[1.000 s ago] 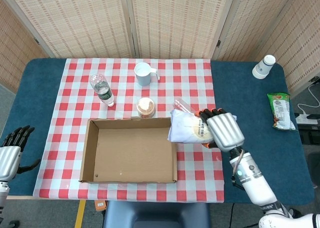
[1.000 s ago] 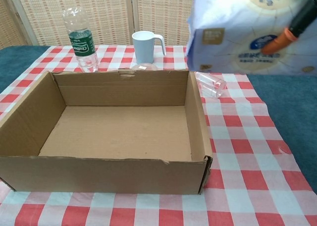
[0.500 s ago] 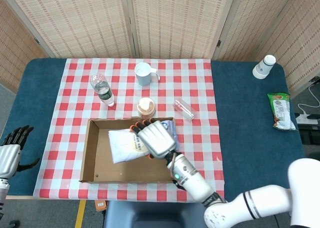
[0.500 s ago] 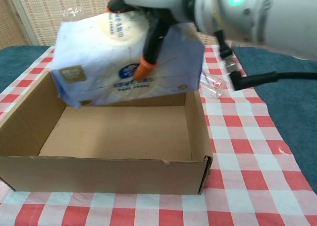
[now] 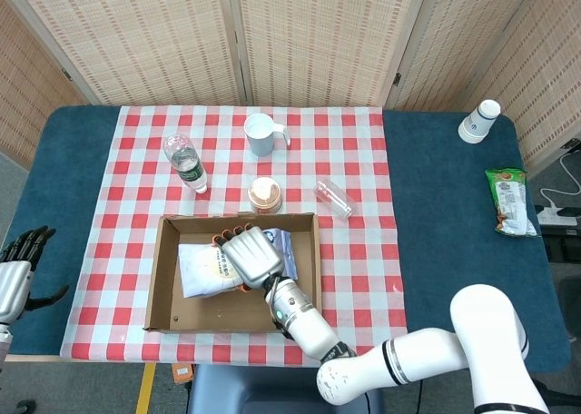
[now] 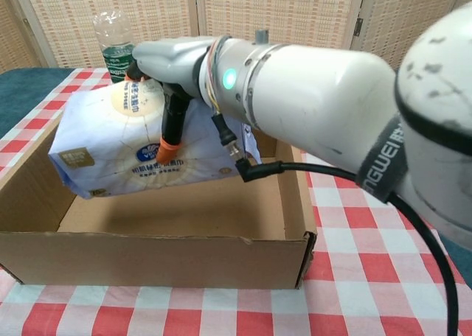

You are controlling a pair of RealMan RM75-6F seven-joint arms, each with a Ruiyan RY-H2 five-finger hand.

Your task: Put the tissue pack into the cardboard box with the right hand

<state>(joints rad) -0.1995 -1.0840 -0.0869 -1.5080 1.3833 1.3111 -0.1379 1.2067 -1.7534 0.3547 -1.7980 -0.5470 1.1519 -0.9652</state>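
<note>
The tissue pack [image 5: 201, 268] [image 6: 118, 148], white and pale blue with a round label, hangs inside the open cardboard box [image 5: 167, 300] [image 6: 169, 258], above its middle and tilted. My right hand [image 5: 248, 255] [image 6: 168, 69] grips it from above, orange-tipped thumb on its front face, fingers over its far side. In the chest view the pack casts a shadow on the box floor, so it is off the bottom. My left hand [image 5: 18, 267] hangs open off the table's left edge, holding nothing.
On the checked cloth behind the box stand a water bottle [image 5: 184, 162] [image 6: 116, 47], a white mug [image 5: 261, 134] and a small round jar [image 5: 265, 194]. A clear cup [image 5: 333, 199] lies on its side. Far right: a white cup [image 5: 478, 121] and a green packet [image 5: 509, 201].
My right hand has carried the tissue pack left from beside the box's right wall to over the box, then lower into its middle. The left hand has barely moved.
</note>
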